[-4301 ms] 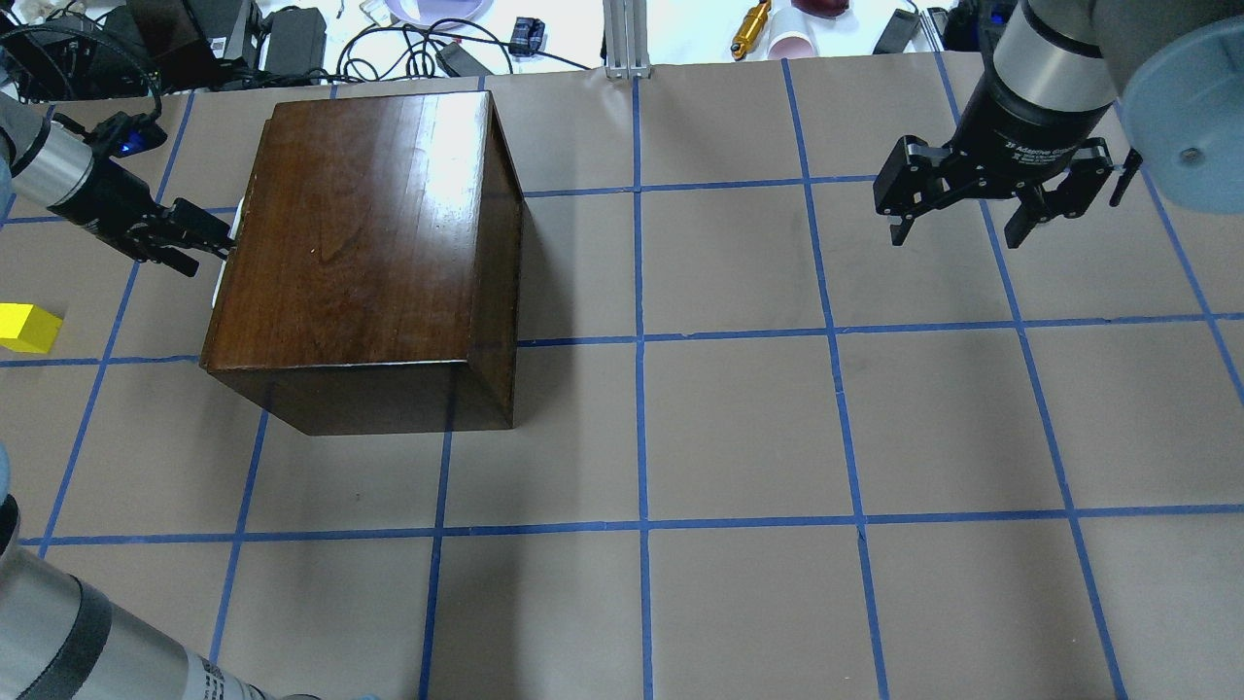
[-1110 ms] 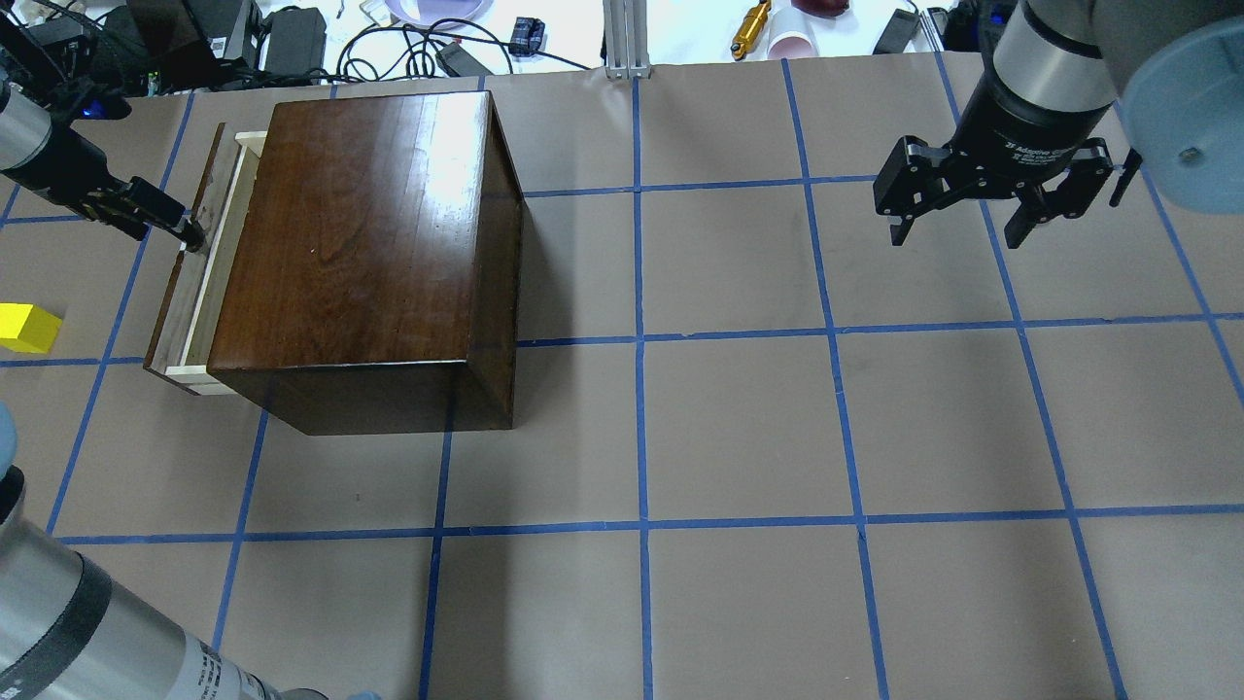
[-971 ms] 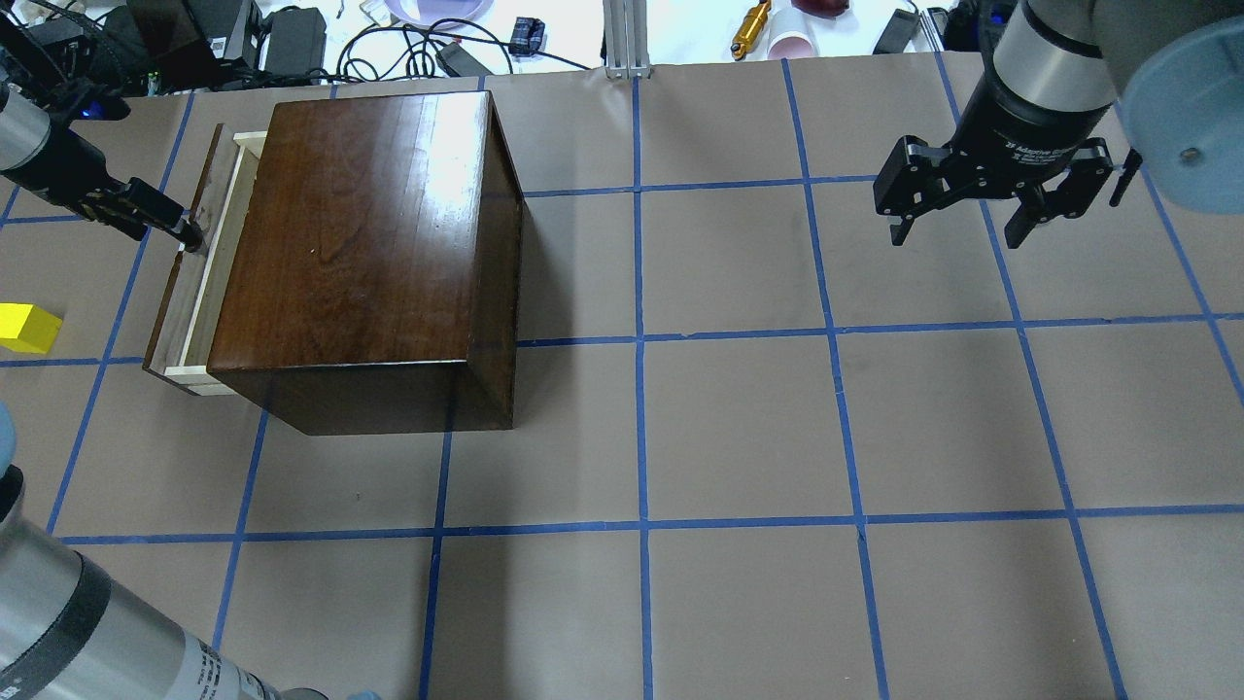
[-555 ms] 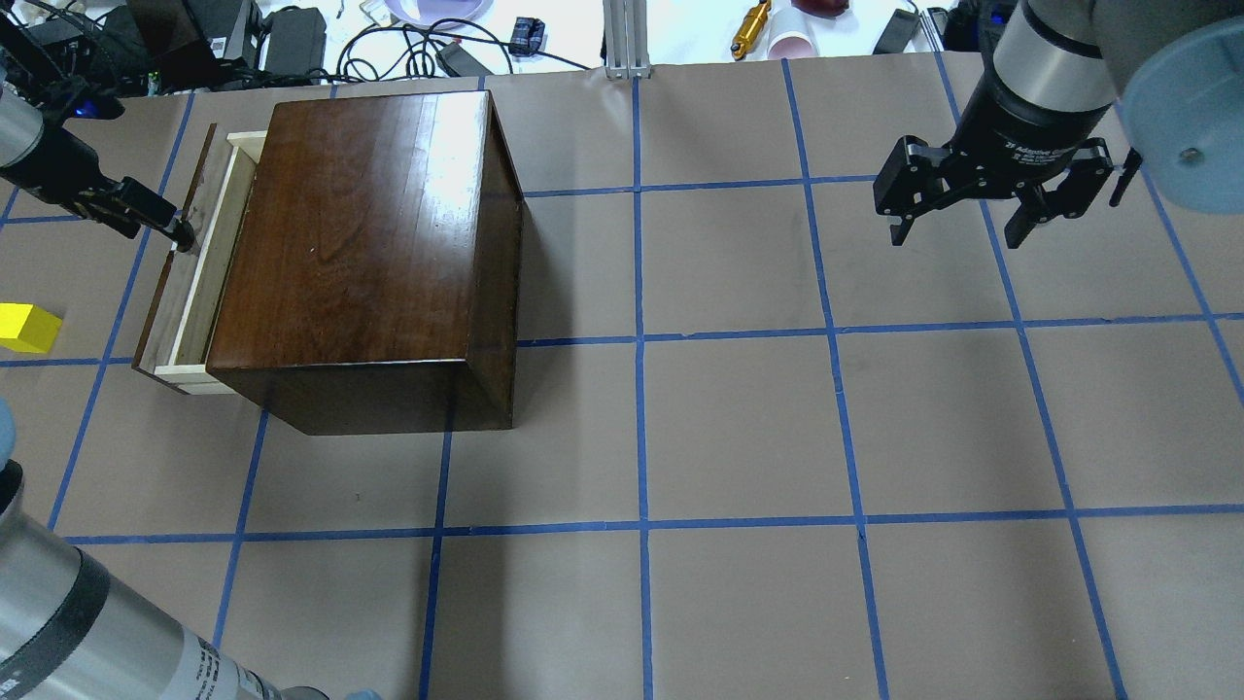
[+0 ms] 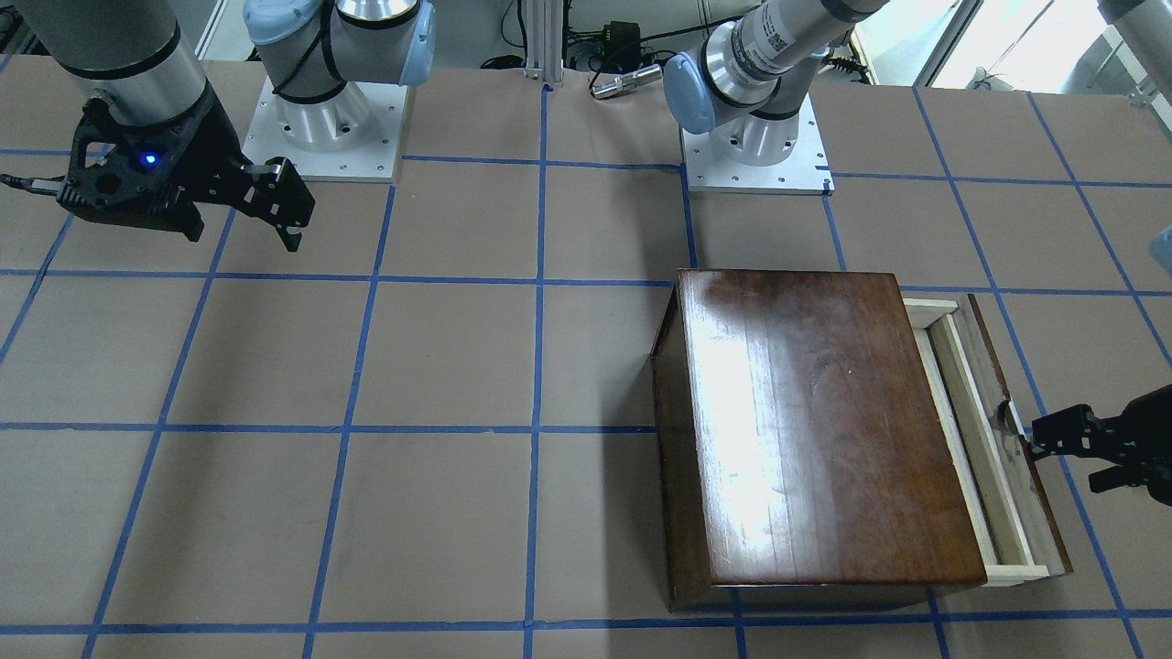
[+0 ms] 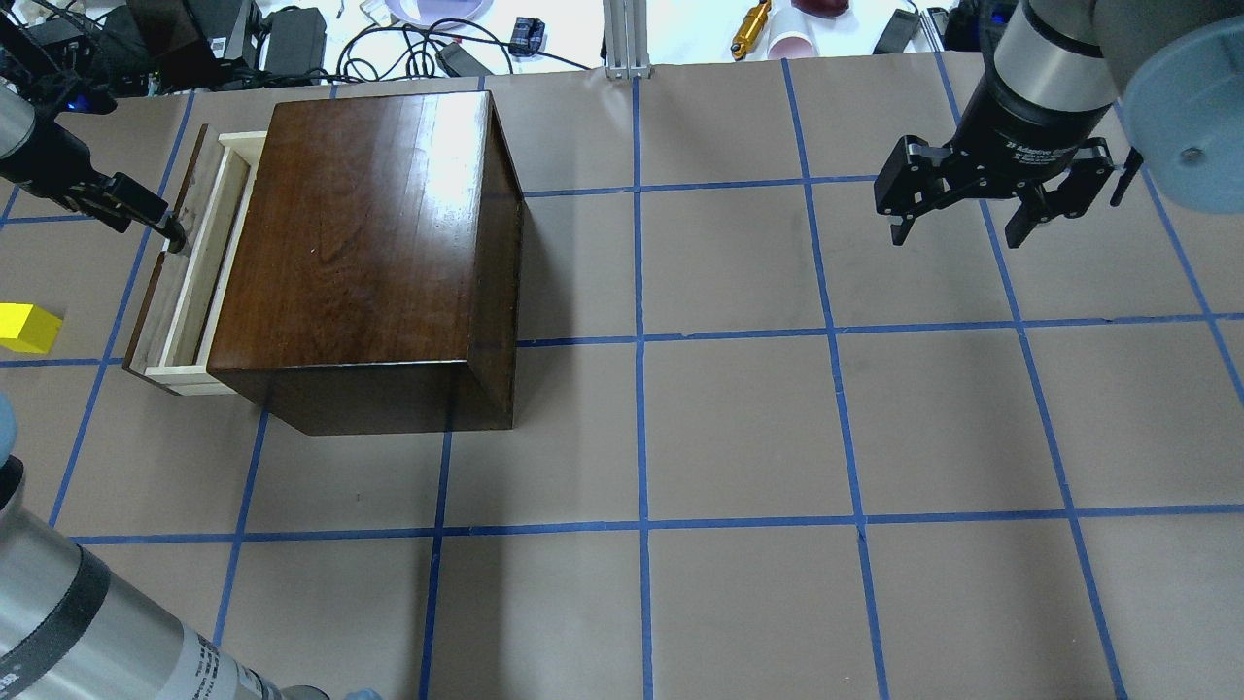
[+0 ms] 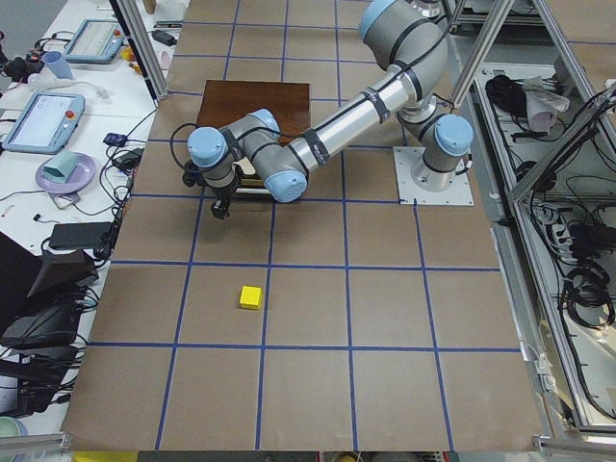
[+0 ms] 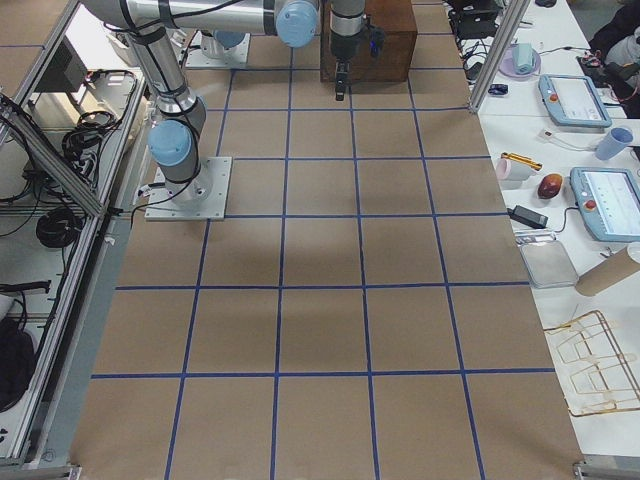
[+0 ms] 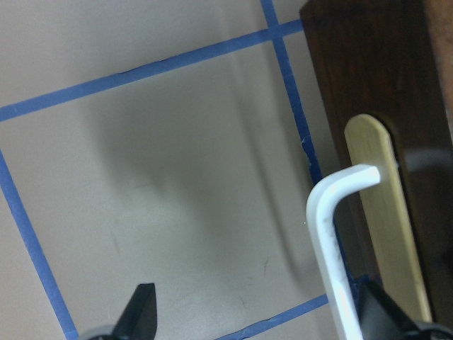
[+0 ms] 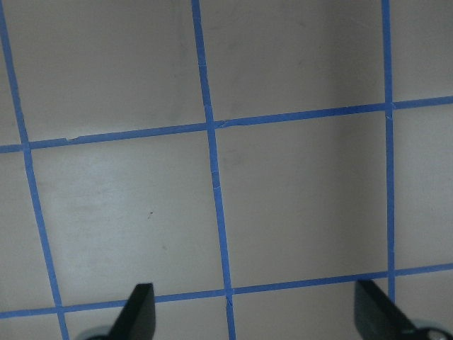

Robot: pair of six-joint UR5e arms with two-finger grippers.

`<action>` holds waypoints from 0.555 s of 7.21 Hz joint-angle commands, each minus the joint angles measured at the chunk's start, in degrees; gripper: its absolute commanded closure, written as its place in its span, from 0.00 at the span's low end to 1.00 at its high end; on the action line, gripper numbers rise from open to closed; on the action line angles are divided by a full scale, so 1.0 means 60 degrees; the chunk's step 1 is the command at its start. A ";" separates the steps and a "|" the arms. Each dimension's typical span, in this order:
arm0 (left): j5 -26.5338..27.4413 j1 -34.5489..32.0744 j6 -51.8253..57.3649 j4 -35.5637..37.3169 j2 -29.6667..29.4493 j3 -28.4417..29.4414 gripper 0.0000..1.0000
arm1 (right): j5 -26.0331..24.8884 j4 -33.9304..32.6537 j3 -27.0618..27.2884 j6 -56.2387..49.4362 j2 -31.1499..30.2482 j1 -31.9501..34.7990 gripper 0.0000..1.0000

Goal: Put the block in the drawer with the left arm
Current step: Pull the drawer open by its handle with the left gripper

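Observation:
The yellow block [image 6: 24, 328] lies on the table left of the drawer, at the overhead view's left edge; it also shows in the exterior left view [image 7: 251, 297]. The drawer [image 6: 185, 262] is partly pulled out of the dark cabinet [image 6: 360, 243], and its pale inside shows in the front-facing view [image 5: 980, 439]. My left gripper [image 6: 167, 231] is at the drawer front. Its fingers stand wide apart in the left wrist view, with the white handle [image 9: 329, 234] between them, close to the right finger. My right gripper [image 6: 957, 233] is open and empty, held above the table at the far right.
Cables, chargers and small objects [image 6: 292, 34] lie beyond the table's far edge. The two arm bases [image 5: 755, 146] stand at the robot's side of the table. Blue tape lines grid the brown table.
The drawer has slid further out to the left, and my left gripper has moved left with it at the handle. The block and the right arm have not moved.

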 commanded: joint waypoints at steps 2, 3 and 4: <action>0.0016 0.0096 0.0190 -0.0001 -0.0026 0.0044 0.00 | 0.0000 0.0000 0.0014 0.0000 0.0000 0.0013 0.00; 0.0045 0.0096 0.0204 -0.0001 -0.0041 0.0204 0.00 | 0.0000 0.0000 0.0000 0.0000 0.0000 0.0013 0.00; 0.0176 0.0096 0.0219 -0.0015 -0.0084 0.0249 0.00 | 0.0000 0.0000 0.0000 0.0000 0.0000 -0.0002 0.00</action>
